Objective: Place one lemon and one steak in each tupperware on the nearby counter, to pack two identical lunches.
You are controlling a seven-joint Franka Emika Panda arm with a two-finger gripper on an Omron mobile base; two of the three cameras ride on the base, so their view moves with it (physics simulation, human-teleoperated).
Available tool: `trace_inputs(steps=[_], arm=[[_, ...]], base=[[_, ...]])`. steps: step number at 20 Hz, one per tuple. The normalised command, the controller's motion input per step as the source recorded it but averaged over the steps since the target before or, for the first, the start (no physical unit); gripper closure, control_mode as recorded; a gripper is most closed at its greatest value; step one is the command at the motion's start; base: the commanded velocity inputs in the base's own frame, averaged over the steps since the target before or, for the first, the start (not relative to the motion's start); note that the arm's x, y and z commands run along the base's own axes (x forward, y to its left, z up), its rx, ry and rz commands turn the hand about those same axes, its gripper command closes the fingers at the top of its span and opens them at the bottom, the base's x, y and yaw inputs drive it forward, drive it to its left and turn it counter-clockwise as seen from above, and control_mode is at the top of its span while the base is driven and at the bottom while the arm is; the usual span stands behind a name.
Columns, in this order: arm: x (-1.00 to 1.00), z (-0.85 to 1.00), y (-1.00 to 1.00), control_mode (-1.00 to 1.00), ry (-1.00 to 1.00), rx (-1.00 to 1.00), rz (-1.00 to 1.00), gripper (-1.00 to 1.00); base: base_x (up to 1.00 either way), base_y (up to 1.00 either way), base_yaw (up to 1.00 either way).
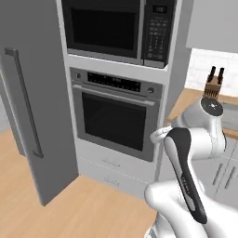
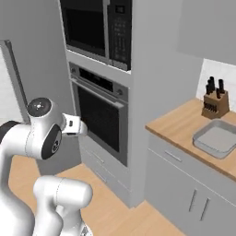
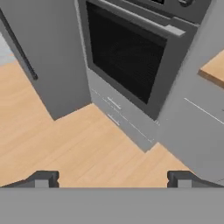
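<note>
Tupperware (image 2: 215, 140) on counter (image 2: 179, 123), long axis seemingly toward knife block (image 2: 215, 104); end effector (image 3: 113, 179) spread wide, empty.

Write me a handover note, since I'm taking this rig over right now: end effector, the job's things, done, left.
End effector: open, holding nothing, facing the wall oven and wood floor.
Job's things: one grey tupperware sits bare on the counter, beside the knife block. Lemons, steaks and the second tupperware are not in sight from here.
Done: nothing packed in that tupperware.
Left: find the food, then put one lemon and one steak in each tupperware.
</note>
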Motion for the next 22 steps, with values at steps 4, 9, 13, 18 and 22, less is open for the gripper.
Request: trace_inputs(steps=[4, 9, 13, 18, 22], arm=[[0.0, 0.0, 0.0, 1.0, 0.0, 0.0, 0.0, -1.0], [0.0, 0.0, 0.0, 1.0, 0.0, 0.0, 0.0, -1.0], [0.0, 0.0, 0.0, 1.0, 0.0, 0.0, 0.0, -1.0], [0.0, 0.0, 0.0, 1.0, 0.0, 0.0, 0.0, -1.0], [0.0, 0.0, 0.0, 1.0, 0.0, 0.0, 0.0, -1.0]], base=[[0.97, 1.0, 0.24], [1.0, 1.0, 0.18], [1.0, 1.0, 0.14], [0.16, 0.82, 0.36], [-0.32, 1.0, 0.41]])
